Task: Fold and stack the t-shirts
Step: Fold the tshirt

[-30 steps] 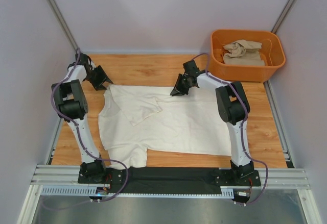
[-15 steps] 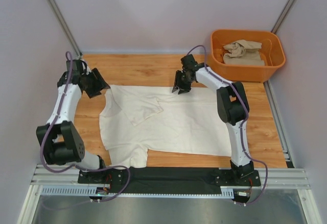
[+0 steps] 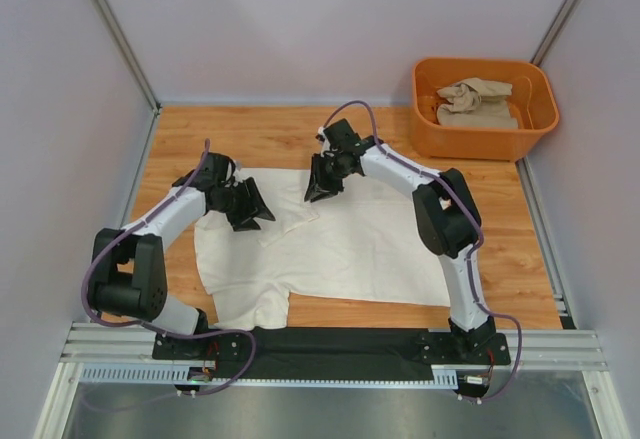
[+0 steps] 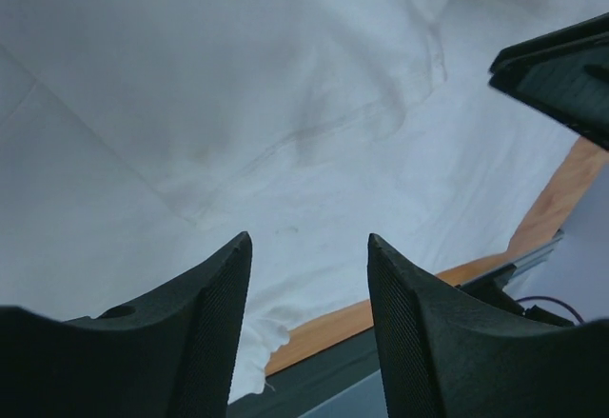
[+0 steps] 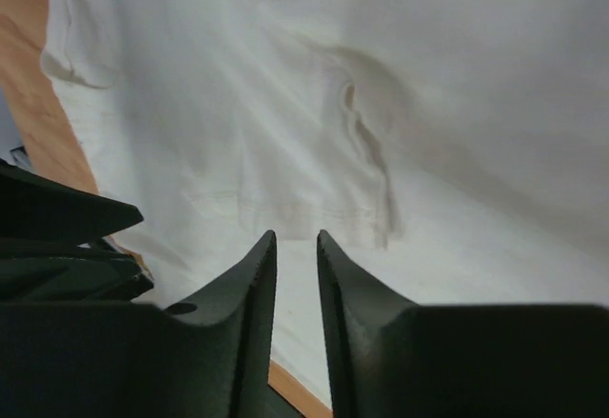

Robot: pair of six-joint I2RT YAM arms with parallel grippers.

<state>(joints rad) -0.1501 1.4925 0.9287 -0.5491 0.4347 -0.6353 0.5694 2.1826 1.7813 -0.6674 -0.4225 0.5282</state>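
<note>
Left hand point(image 3: 255, 209) spread, empty, low over the folded sleeve of the cream-white fabric t-shirt point(image 3: 360, 249), right hand point(image 3: 320, 191) narrowly parted, empty, near its far edge, shirt flat on the wooden worktop point(image 3: 270, 134), crumpled sandy beige t-shirt point(image 3: 475, 104) in the orange plastic tub point(image 3: 430, 131), far right.

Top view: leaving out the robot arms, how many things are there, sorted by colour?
Cream-white t-shirt: 1
Sandy beige t-shirt: 1
Orange tub: 1
Total: 3
</note>
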